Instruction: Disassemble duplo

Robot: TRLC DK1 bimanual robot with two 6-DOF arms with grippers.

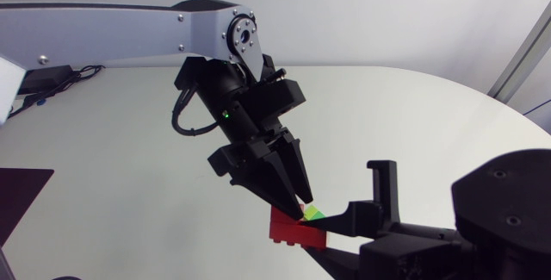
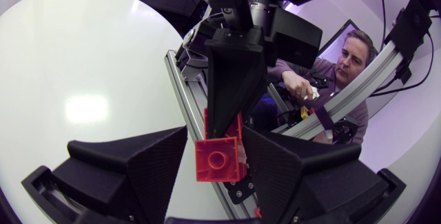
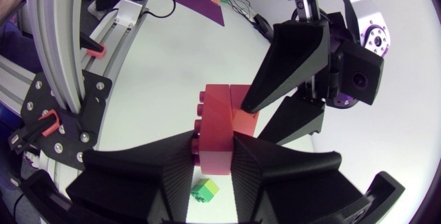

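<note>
A red duplo stack hangs well above the white table near its front edge. My right gripper comes in from the lower right and is shut on the stack, one finger on each side. My left gripper points down at the stack's other end. In the left wrist view the red brick sits between the left gripper's fingers, with a thin gap on one side. A small green brick shows below the red stack; I cannot tell whether it is attached.
The white table spreads out behind both arms. A dark mat lies at the table's left front, and a purple mat with several coloured bricks shows far ahead in the right wrist view. Cables lie at the back left.
</note>
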